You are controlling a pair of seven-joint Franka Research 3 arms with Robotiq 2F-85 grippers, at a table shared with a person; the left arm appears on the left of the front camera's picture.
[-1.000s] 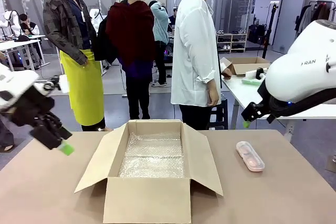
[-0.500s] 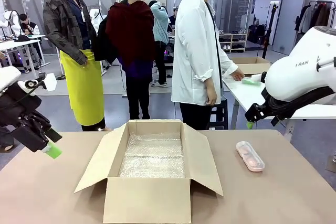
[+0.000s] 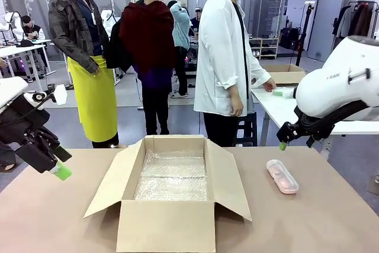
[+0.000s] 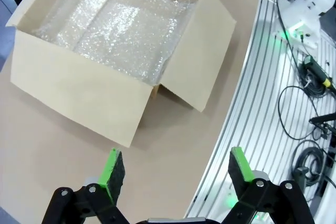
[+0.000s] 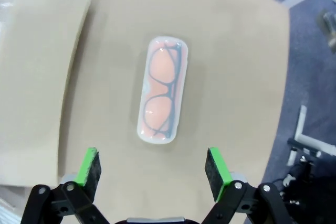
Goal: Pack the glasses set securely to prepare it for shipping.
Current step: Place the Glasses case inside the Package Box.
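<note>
Pink case [image 3: 282, 176] of translucent plastic, oblong with rounded ends, dark-framed glasses showing through the lid. Lies flat on the worktop [image 3: 323, 217], to the right of the cardboard box [image 3: 172, 223] and apart from it. Long axis slanted, from near right to far left. Above it the right hand [image 3: 283, 144], fingers spread wide, gripping nothing. Box flaps folded outward, floor lined with bubble wrap [image 3: 173, 177]. Left of the box, off the worktop, the left hand [image 3: 59, 167], likewise spread open and empty.
</note>
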